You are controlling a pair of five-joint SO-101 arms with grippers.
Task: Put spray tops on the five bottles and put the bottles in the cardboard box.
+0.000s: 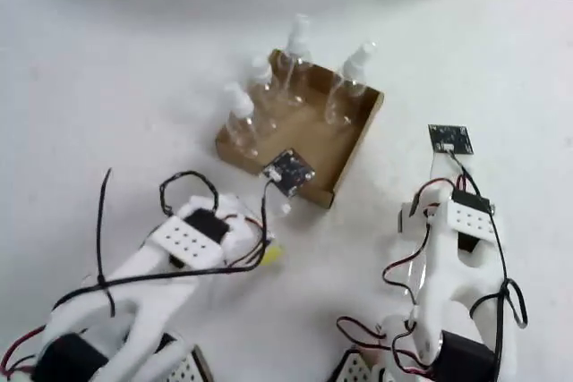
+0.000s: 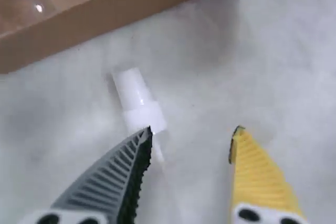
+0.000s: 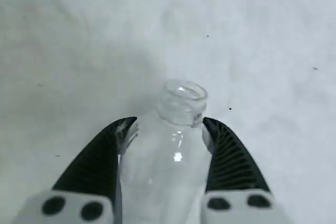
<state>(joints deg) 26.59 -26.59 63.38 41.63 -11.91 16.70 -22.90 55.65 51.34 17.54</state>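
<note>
Clear bottle (image 3: 177,148) between right jaws

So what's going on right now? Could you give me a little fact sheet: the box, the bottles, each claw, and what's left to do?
box: cardboard, on the table
boxed bottles: four, upright, spray tops on
fifth bottle: no top, gripped by the right gripper
spray top: loose, lying on the table beside the box
left gripper: open, one fingertip at the spray top
left to do: top the fifth bottle, then box it
</note>
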